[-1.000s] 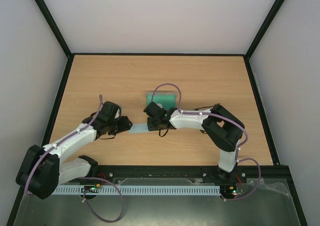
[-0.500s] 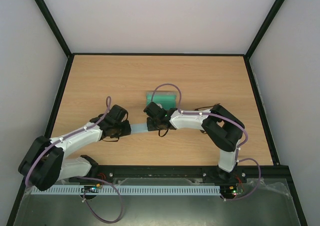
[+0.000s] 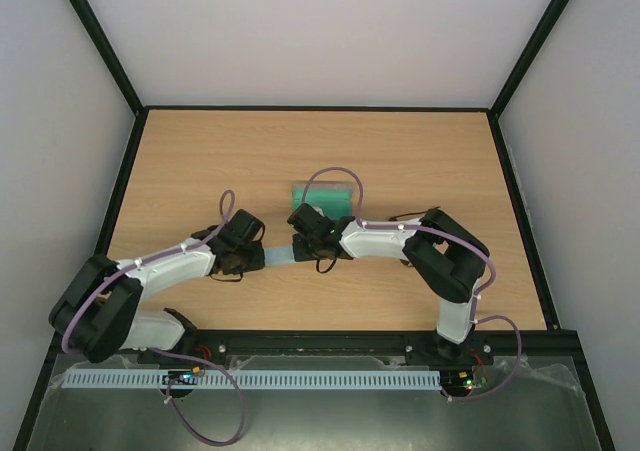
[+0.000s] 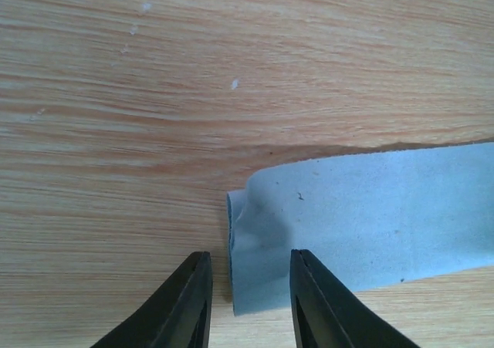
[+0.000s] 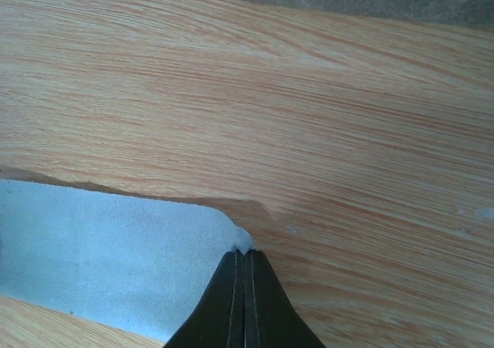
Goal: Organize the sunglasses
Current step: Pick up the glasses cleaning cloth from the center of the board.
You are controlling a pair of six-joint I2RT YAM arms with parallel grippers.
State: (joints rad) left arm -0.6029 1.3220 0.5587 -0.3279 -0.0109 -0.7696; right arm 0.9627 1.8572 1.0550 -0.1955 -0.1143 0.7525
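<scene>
On the desk (image 3: 420, 151), the right pincer (image 5: 244, 254) clamps a corner of the blue cloth (image 4: 370, 217); the left pincer (image 4: 248, 257) gapes astride its other end. The sunglasses are unseen, so stowing is apparently not done.

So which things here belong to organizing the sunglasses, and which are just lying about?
Job: light blue cloth, a corner pinched by the right end effector, with the open left end effector at its opposite end; grey case with green lining. The sunglasses are not visible.
Just there: wooden table, black frame.
</scene>
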